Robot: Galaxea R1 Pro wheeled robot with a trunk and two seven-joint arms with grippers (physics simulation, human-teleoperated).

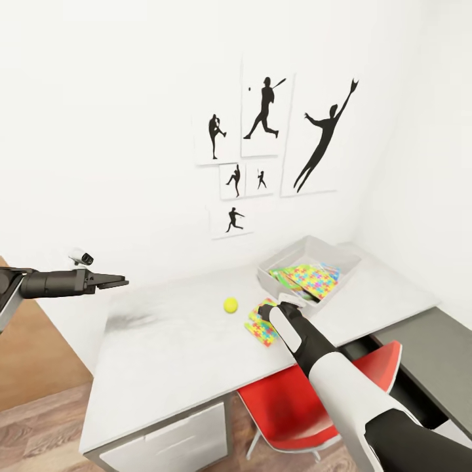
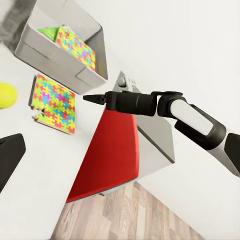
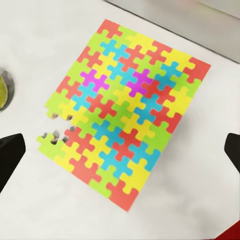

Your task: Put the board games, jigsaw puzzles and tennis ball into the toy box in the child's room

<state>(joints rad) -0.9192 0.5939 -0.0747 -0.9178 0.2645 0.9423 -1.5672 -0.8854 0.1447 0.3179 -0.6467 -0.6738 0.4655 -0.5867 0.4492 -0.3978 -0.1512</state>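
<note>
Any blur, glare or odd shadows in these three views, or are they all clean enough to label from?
Head view: even flat light, sharp, only a faint grey smudge of shadow on the white table top. Left wrist view: crisp, the flat multicoloured jigsaw puzzle reads clearly. Right wrist view: slightly soft, no glare; the small yellow-green tennis ball is cut by the frame edge.

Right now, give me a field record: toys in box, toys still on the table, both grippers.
toy box: on the white table, against the wall corner
in box: one jigsaw puzzle leaning over a green board game
still out: second jigsaw puzzle flat on the table, beside the box; tennis ball next to it
right gripper: above the flat puzzle, fingers apart, empty
left gripper: raised over the table's left end, looks shut, holding nothing
chair: red chair tucked under the table
</note>
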